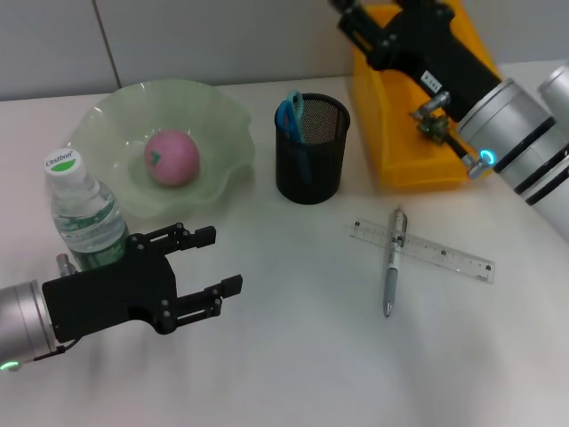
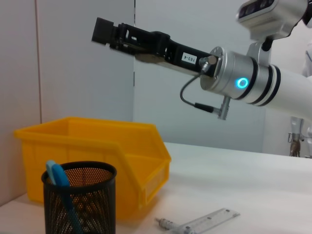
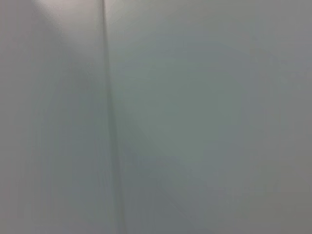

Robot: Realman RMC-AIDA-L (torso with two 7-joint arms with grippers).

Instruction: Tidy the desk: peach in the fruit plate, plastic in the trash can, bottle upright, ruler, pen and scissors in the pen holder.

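On the desk: peach (image 1: 172,157) in the fruit plate (image 1: 227,133), bottle (image 1: 84,213) upright, scissors (image 1: 292,117) in the pen holder (image 1: 311,149). Still out: pen (image 1: 392,264) lying across ruler (image 1: 420,250). Left gripper (image 1: 218,261) spread open beside the bottle, right gripper (image 2: 105,33) up over the yellow bin (image 1: 391,133), part open.

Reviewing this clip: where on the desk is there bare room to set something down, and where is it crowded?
Bare: the near strip between the left gripper and the pen, and the gap from the pen holder forward. Crowded: the far row, where fruit plate, pen holder and yellow bin sit close together, with the right arm over the bin. The pen lies across the ruler.
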